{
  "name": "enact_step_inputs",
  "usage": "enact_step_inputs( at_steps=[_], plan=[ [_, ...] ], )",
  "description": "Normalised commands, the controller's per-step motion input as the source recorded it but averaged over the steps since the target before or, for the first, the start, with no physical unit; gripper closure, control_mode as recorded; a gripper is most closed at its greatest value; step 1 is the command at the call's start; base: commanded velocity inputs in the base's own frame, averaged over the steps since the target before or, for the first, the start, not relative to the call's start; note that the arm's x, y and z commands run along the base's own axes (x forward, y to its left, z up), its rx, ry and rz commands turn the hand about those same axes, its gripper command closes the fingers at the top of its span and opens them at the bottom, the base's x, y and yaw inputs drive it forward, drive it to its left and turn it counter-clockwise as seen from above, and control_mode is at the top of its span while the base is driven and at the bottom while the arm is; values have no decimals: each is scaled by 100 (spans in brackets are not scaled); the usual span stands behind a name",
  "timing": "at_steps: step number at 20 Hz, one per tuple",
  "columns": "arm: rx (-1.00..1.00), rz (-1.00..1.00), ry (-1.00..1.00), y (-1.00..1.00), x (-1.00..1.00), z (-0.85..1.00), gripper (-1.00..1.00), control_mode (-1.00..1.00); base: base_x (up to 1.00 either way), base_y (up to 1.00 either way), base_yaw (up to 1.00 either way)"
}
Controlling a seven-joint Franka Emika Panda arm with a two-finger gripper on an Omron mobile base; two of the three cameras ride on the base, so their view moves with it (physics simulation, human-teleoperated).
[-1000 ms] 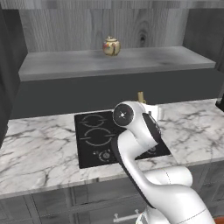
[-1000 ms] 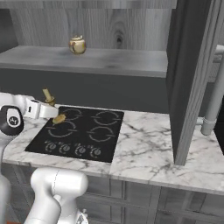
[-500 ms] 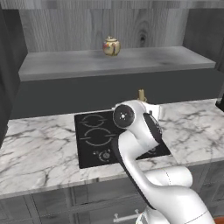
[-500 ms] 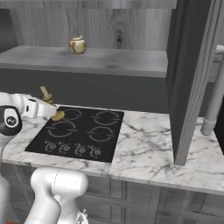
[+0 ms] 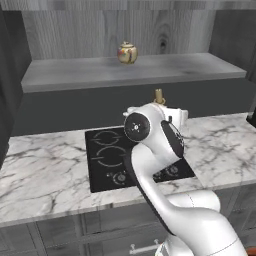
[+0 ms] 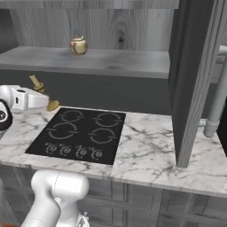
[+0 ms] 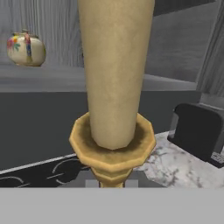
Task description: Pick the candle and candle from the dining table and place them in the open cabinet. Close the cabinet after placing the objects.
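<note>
I'm looking at a white marble counter (image 5: 40, 170) with grey veins and a black cooktop (image 6: 77, 135) set into it. Below it run low grey drawers (image 6: 177, 208). Behind stands a grey wood-grain wall (image 5: 90, 35) with a long grey shelf (image 5: 125, 72) carrying a round cream-and-gold jar (image 5: 127, 52). A dark toaster-like box (image 7: 197, 131) sits on the marble.

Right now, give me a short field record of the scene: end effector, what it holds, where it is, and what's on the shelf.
end effector: shut on the candle
candle: yellow taper in a gold candlestick, tilted in the right base view, seen close up in the hand view
position: above the marble counter, at the left edge of the black cooktop in the right base view
shelf: holds a round cream-and-gold jar
cabinet door: dark grey, open at right
</note>
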Motion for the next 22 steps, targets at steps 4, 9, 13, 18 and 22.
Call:
enact_step_inputs(
  at_steps=[4,9,13,18,22],
  plan=[
    [0,0,0,24,-38,46,100,-100,0,0,0],
    [0,2,0,22,-65,46,100,-100,0,0,0],
    [1,7,0,35,-46,43,100,-100,0,0,0],
    [8,16,0,40,-3,31,100,-100,0,0,0],
    [15,17,0,22,13,20,100,-100,0,0,0]
  ],
)
